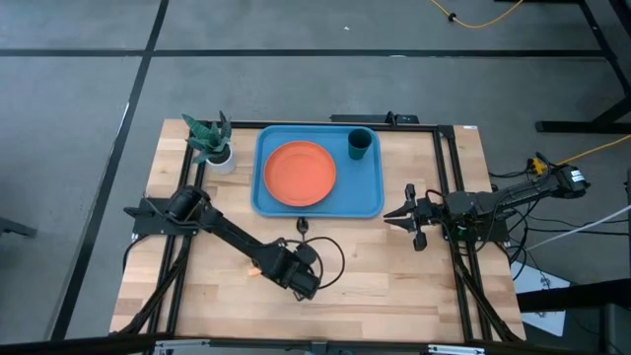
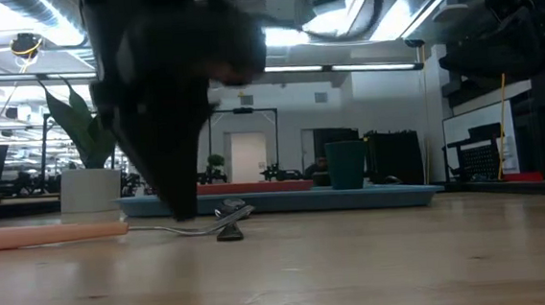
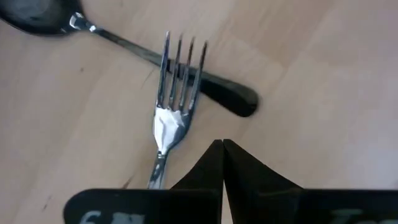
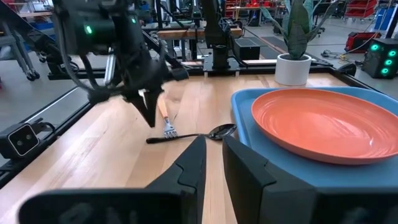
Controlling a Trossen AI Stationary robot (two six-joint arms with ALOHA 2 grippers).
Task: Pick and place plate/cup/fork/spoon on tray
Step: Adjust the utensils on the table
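Note:
The fork point(image 3: 169, 118) lies on the table near the tray's near edge, its tines resting across the spoon's handle point(image 3: 217, 90). The fork's orange handle shows in the high view point(image 1: 254, 268). My left gripper point(image 3: 222, 147) is shut and points down, its tips low over the table just beside the fork's neck with a gap between; it also shows in the right wrist view point(image 4: 151, 118). The orange plate point(image 1: 299, 174) and the teal cup point(image 1: 360, 144) stand on the blue tray point(image 1: 370, 202). My right gripper point(image 1: 402, 215) waits open at the tray's right.
A small white pot with a green plant point(image 1: 215, 146) stands at the tray's left far corner. The spoon's bowl point(image 4: 222, 130) lies close to the tray's near rim. A dark cable loop point(image 1: 330, 258) hangs by my left wrist. Bare wood lies toward the near edge.

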